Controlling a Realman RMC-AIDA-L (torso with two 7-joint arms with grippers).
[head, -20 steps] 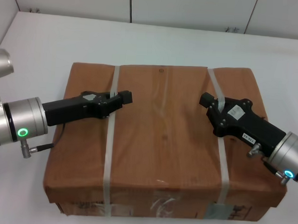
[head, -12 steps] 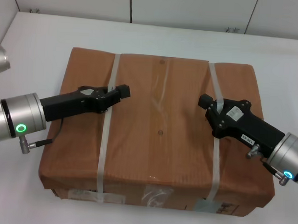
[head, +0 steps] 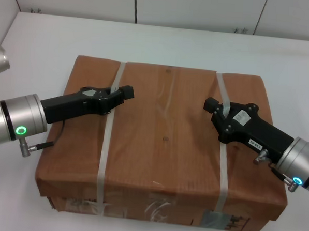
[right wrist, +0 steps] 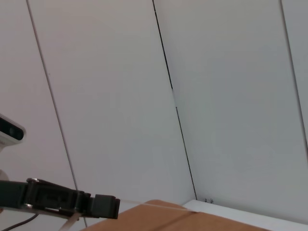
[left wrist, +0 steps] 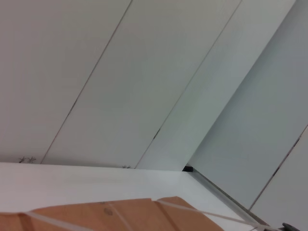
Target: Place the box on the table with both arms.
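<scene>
A big brown box (head: 163, 147) fills the middle of the white desk (head: 174, 44). Bare desk shows behind the box and on both sides of it. A pale wall with thin dark lines (head: 134, 3) stands behind the desk, far from the box.

Two whitish straps go over the box from back to front. One strap (head: 106, 144) is on the left part of the lid. The other strap (head: 222, 155) is on the right part. A strip of clear tape (head: 167, 116) runs down the middle of the lid between them. On the front side of the box there are labels (head: 226, 222) and more shiny tape.

The left gripper (head: 125, 92) lies over the left strap, right at the box top. Its black fingers look pressed together at the strap. The silver wrist with a green light (head: 20, 130) hangs past the left edge of the box.

The right gripper (head: 212, 104) lies over the right strap. The strap bends up a little there, and the fingers look pinched on it. Its wrist with a blue light (head: 298, 180) sticks out past the right edge of the box.

The box is closed, so nothing inside can be seen.
</scene>
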